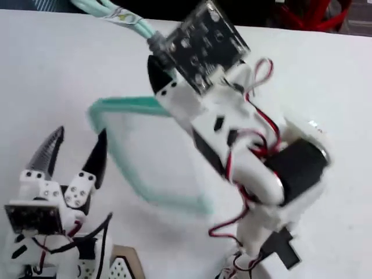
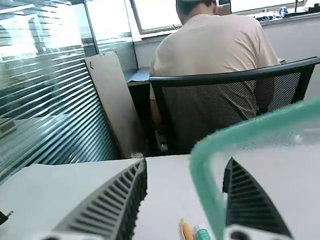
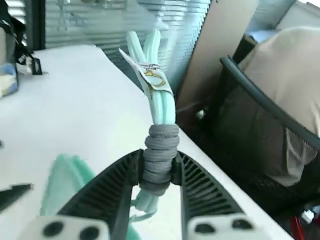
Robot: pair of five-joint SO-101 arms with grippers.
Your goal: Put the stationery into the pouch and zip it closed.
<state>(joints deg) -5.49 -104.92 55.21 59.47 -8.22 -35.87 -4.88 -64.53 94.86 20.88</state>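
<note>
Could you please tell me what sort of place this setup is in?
Probably an office: a mesh desk chair, slatted blinds and a white table.

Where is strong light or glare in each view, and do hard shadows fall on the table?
High view: the table is evenly bright, no hard shadows. Left wrist view: the windows are washed out, and the glass wall reflects light. Right wrist view: the table glares white beside the strap in the right end effector.

An office: a mesh chair (image 2: 225, 79), slatted blinds (image 2: 45, 95) along glass walls, and windows (image 2: 155, 12) beyond the white table (image 2: 45, 190).
</note>
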